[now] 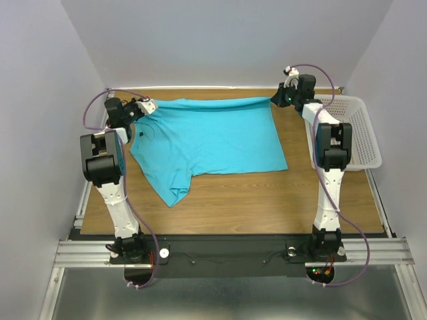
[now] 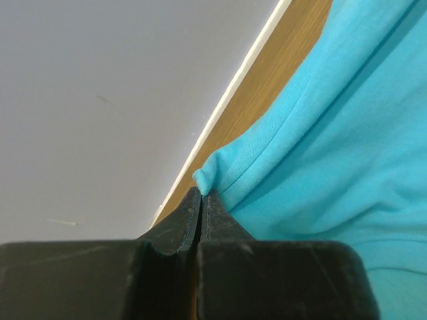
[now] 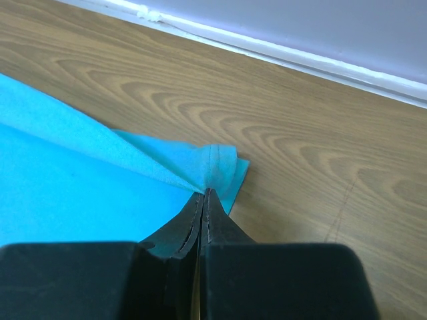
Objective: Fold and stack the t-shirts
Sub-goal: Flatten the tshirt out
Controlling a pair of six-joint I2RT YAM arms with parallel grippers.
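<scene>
One turquoise t-shirt (image 1: 207, 140) lies spread on the wooden table, its far edge pulled taut between my two grippers. A sleeve hangs toward the near left. My left gripper (image 1: 148, 105) is shut on the shirt's far left corner; in the left wrist view the cloth (image 2: 347, 133) bunches at the gripper's (image 2: 201, 193) closed tips. My right gripper (image 1: 275, 100) is shut on the far right corner; in the right wrist view the hem corner (image 3: 223, 163) folds up at the gripper's (image 3: 204, 193) closed tips.
A white mesh basket (image 1: 357, 130) stands at the right edge of the table, beside the right arm. The back wall and a white strip (image 1: 220, 87) run just behind the shirt. Bare wood (image 1: 253, 200) shows near the front.
</scene>
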